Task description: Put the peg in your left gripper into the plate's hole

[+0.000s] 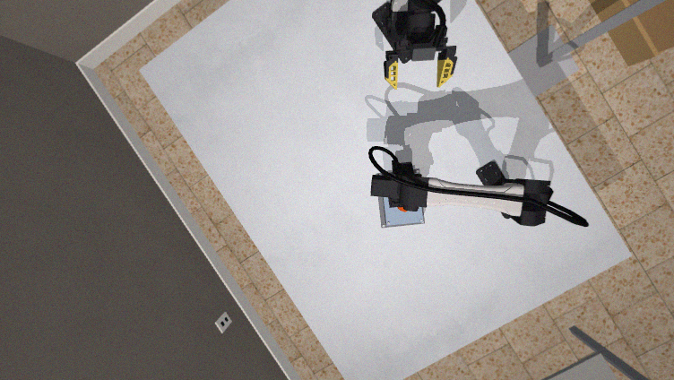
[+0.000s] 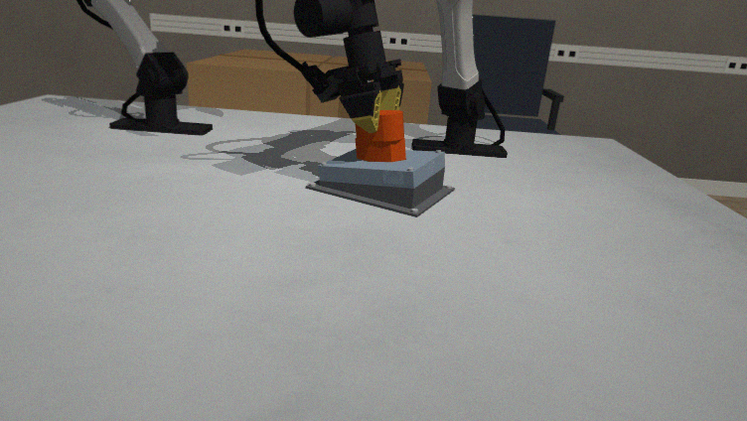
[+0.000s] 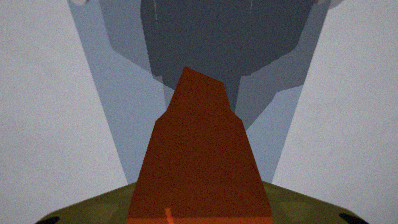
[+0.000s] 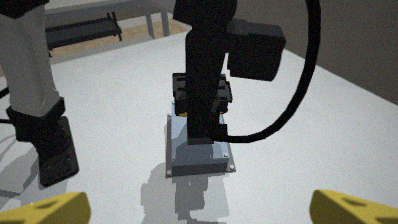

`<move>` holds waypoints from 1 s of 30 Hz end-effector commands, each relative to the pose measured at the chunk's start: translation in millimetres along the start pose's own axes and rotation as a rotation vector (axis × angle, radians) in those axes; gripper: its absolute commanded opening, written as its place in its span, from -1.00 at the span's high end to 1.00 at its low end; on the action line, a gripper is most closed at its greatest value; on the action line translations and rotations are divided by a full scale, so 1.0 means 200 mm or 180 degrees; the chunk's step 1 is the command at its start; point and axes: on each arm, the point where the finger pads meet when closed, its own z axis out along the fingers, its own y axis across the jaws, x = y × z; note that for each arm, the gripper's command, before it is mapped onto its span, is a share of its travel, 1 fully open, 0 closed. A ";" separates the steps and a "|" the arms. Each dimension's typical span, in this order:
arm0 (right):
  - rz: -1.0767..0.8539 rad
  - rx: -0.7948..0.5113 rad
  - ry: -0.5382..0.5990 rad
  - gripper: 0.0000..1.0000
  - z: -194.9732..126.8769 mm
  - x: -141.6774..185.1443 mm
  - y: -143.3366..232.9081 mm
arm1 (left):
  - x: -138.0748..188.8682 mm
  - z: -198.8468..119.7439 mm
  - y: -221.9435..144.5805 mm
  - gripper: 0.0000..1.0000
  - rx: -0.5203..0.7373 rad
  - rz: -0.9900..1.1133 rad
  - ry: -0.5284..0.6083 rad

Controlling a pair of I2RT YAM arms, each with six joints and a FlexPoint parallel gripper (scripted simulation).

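Observation:
An orange peg (image 1: pixel 402 209) (image 2: pixel 380 150) (image 3: pixel 200 160) with a wider, faceted lower part stands roughly upright on the blue-topped plate (image 1: pixel 405 219) (image 2: pixel 366 174) (image 3: pixel 120 100) (image 4: pixel 179 135). In the exterior view its visible lower edge meets the plate's top face. The hole is hidden, and I cannot tell how deep the peg's end sits. My left gripper (image 2: pixel 380 116) is shut on the peg's upper part; its yellow fingers show at both sides. My right gripper (image 1: pixel 417 86) (image 4: pixel 199 200) is open and empty, well away from the plate.
The plate block sits on a grey base flange (image 2: pixel 361 200) with corner screws on the white table (image 1: pixel 282 142) (image 2: pixel 261 314). The left arm covers much of the plate in the top view. Cardboard boxes (image 2: pixel 250 83) and a dark chair (image 2: pixel 513 68) stand beyond the table.

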 end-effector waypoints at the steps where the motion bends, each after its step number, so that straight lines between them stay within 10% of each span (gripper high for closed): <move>1: 0.0022 0.0004 0.0073 -1.00 0.00 0.04 0.00 | 0.04 -0.04 0.00 0.31 -0.0058 -0.0046 0.0029; 30: 0.0022 0.0004 0.0073 -1.00 0.00 0.04 0.00 | 0.03 0.00 0.03 0.31 -0.0167 -0.0047 0.0010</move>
